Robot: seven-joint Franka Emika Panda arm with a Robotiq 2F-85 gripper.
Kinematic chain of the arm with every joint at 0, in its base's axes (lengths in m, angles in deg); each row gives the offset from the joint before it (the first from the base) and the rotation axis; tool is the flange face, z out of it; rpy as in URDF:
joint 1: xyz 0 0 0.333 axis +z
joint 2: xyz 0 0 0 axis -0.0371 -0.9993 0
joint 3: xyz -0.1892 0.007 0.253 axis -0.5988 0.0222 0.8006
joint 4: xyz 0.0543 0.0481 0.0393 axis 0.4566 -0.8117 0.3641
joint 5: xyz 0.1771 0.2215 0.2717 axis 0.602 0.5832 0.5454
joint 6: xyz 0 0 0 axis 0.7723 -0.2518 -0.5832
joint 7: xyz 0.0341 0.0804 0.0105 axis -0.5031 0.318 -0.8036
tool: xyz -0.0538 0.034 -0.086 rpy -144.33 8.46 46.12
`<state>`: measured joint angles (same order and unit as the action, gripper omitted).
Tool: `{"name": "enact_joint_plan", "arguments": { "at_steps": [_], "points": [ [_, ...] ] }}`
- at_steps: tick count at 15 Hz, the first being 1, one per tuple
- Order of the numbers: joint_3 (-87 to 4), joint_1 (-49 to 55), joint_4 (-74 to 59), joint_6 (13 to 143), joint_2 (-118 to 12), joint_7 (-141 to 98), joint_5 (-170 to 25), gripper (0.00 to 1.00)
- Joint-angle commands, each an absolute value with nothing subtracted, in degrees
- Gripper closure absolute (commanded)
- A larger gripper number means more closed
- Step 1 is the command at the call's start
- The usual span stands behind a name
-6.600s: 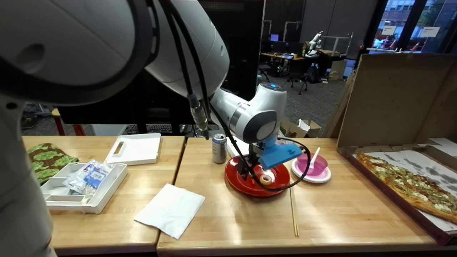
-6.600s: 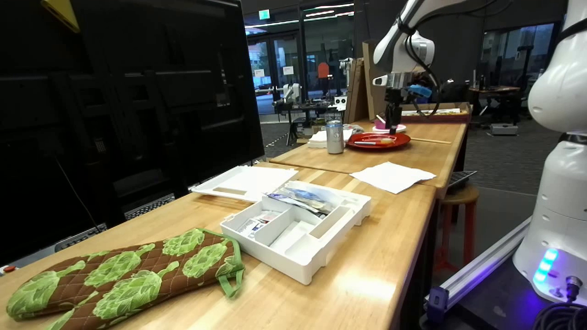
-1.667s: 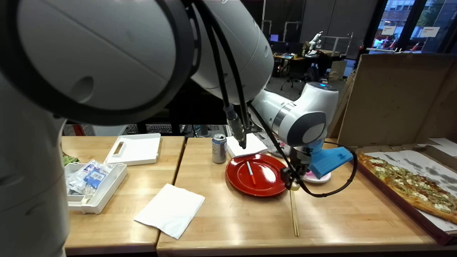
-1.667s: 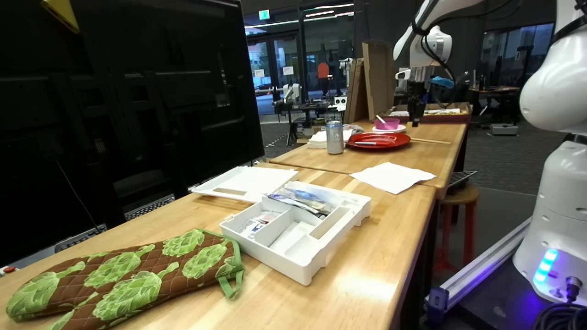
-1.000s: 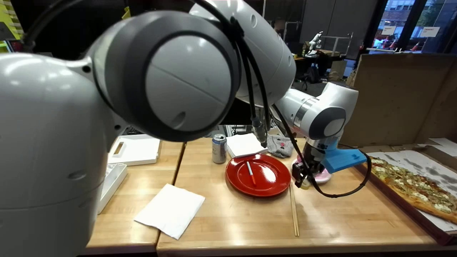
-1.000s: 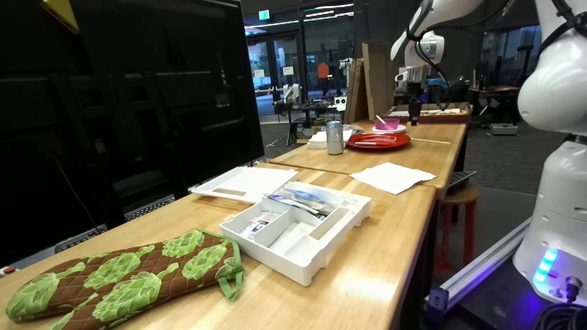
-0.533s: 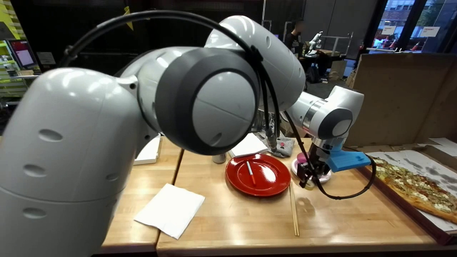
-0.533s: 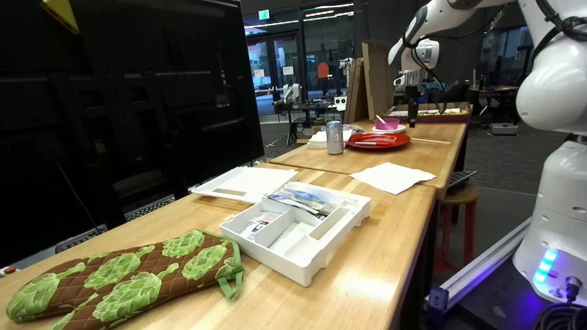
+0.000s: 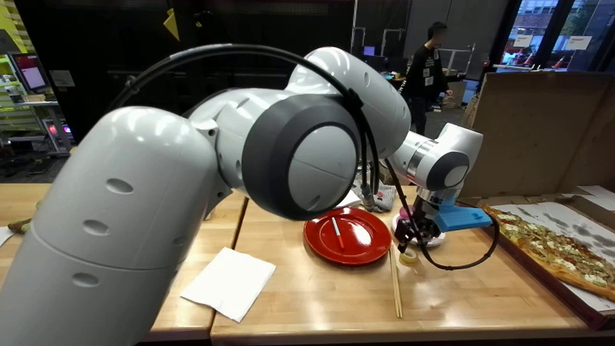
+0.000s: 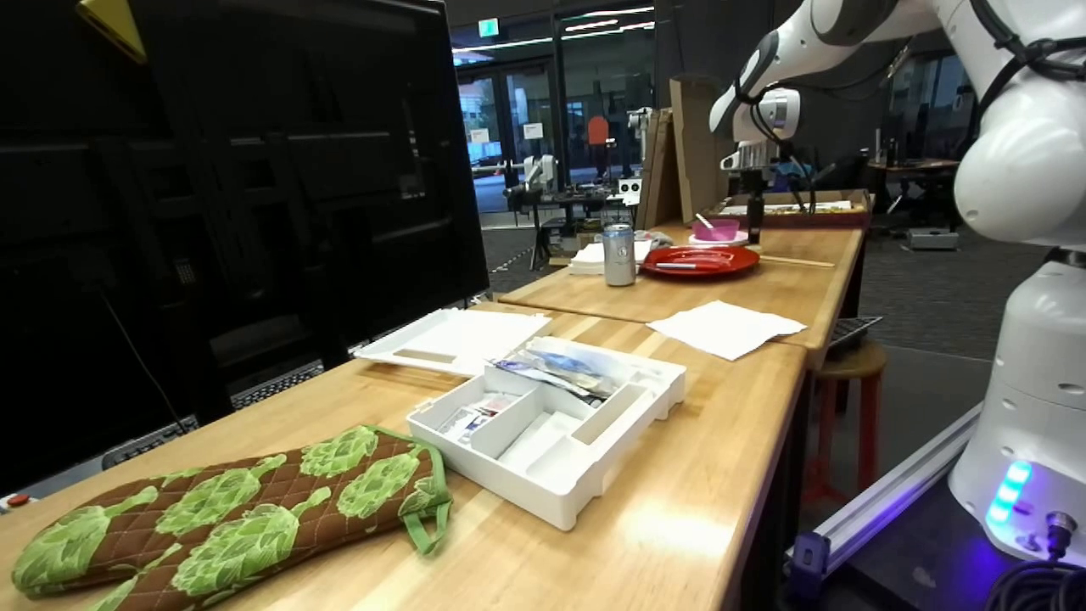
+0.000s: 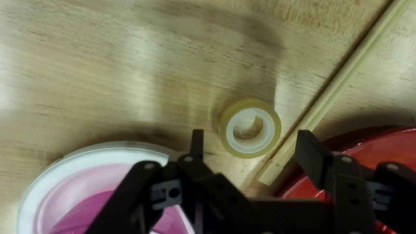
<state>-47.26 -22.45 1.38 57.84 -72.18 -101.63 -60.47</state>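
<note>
Jaws spread wide above a roll of tape (image 11: 248, 149)

We've got the gripper (image 11: 250, 143) hanging pretty low here, jaws standing wide and clear of the tape. The roll's lying flat on the table (image 9: 471, 293) just below, and in the wrist view it shows about mid-gap between them. A pair of chopsticks (image 9: 395, 283) runs close by, one end just beside the rim of a red plate (image 9: 360, 242), and there's a slim red-and-white pen (image 9: 337, 230) lying on that plate. On the other side of the roll we can see a pink bowl (image 11: 78, 214) sitting on a pale plate (image 11: 91, 159). Over in an exterior view there's also a pizza (image 9: 552, 250) in a cardboard box (image 9: 533, 134), lid up, plus someone (image 9: 425, 72) in black in the background.
</note>
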Motion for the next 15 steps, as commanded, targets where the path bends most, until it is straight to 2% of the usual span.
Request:
{"name": "enact_joint_plan", "arguments": {
  "at_steps": [1, 7, 15],
  "points": [
    [-45.9, -23.7, 2.56, 57.0, -72.37, -100.41, -60.81, 0.01],
    [-45.54, -22.76, -7.17, 64.23, -64.99, -102.39, -61.58, 0.0],
    [-45.13, -16.78, -29.2, 78.97, -47.79, -107.88, -69.23, 0.0]
  ]
}}
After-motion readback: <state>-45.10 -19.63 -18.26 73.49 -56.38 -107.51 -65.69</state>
